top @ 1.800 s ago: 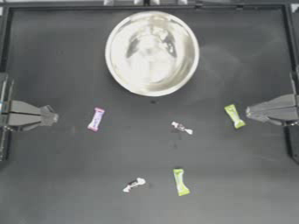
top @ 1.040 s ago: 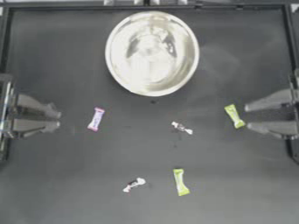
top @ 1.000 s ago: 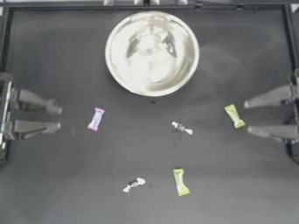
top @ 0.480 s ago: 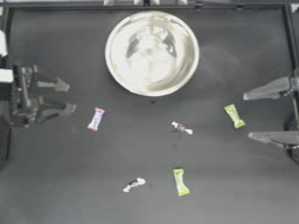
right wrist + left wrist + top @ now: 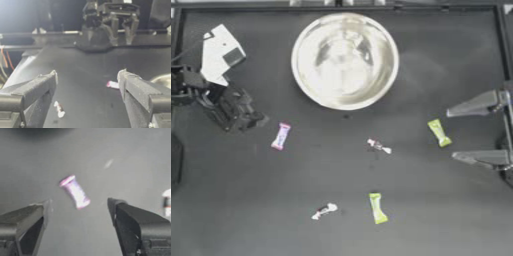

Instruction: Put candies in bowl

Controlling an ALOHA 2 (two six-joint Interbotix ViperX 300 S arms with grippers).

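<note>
Left hand has swung out from the table's left edge toward the pink-purple candy; right hand spread wider at the right edge.
Top view: bowl sits at the table's far middle, no candy in it. Pink-purple candy just beside left hand. Yellow-green candy lies just beyond the tips of the right hand's wide jaws. White twist candy mid-table; second white one and second yellow-green at the near side. Left wrist view: jaws wide, pink-purple candy just ahead, not touched. Right wrist view: jaws wide, looking across the table; white twist candy and pink-purple candy visible, left arm beyond.
</note>
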